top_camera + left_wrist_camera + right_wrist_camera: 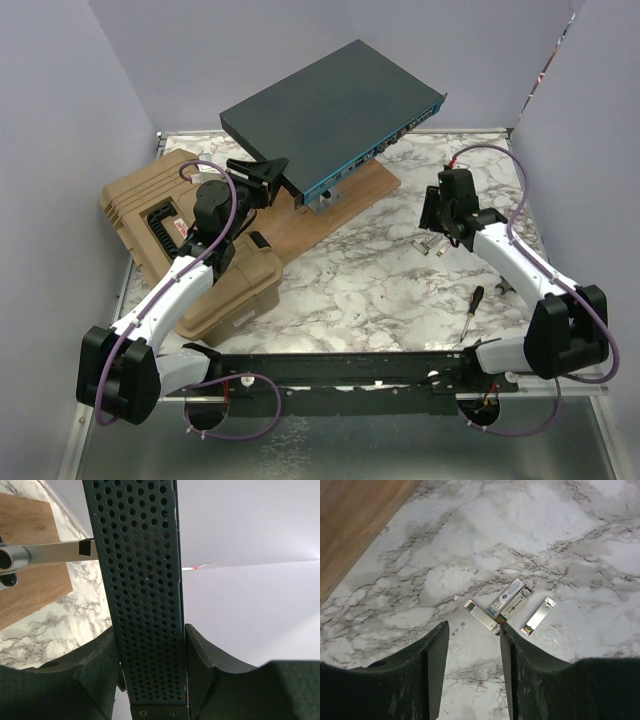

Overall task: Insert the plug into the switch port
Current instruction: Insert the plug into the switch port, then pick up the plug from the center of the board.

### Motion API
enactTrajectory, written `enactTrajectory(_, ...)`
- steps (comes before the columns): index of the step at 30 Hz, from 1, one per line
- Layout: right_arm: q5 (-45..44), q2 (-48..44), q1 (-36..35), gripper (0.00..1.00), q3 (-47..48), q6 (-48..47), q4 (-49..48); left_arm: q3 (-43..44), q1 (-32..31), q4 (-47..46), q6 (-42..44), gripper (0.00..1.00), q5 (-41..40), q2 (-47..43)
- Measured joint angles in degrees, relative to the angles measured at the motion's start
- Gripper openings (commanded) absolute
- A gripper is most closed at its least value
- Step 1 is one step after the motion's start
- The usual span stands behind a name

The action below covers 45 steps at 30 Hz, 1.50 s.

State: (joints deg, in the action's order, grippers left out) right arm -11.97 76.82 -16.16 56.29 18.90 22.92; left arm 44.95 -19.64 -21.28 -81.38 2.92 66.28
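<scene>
- Fingers (437, 652) of the right gripper (473, 630) stand apart with nothing between them, tips aimed down at the white-and-grey marbled table top (560, 525).
- Just ahead of the tips lies a cluster of small silver rectangular metal plugs (512, 599). The nearest plug (481, 615) sits opposite the gap, with one end almost at the right-hand fingertip.
- Its long axis runs diagonally across the gap, neither along the fingers nor square to them. Judgement: the wrist needs a turn before closing.
- Left gripper (150, 642) is clamped on the perforated side wall of the wide flat dark grey metal switch (330, 105) and is not free to pick.
- Switch sits raised and tilted at the far centre, with its teal port face (370, 152) towards the right arm. It is well apart from the plugs, and the right arm is the nearer to them.
</scene>
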Motion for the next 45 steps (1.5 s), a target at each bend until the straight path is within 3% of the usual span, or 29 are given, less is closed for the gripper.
enactTrajectory(13,0.0,12.11,2.29,0.48,-0.2,6.86,-1.9,0.0,-0.04,0.0,0.02,0.0,0.0,0.0)
enactTrajectory(18,-0.96,15.1,2.29,0.43,-0.22,12.44,-1.88,0.0,-0.07,0.0,0.02,0.0,0.0,0.0)
enactTrajectory(31,-2.56,17.11,2.29,0.38,-0.24,23.39,-2.34,0.0,-0.09,0.02,0.02,0.0,0.0,0.0)
enactTrajectory(45,-5.18,19.58,2.32,0.37,-0.33,28.06,-2.32,-0.11,-0.09,-0.04,0.02,0.0,0.0,-0.07)
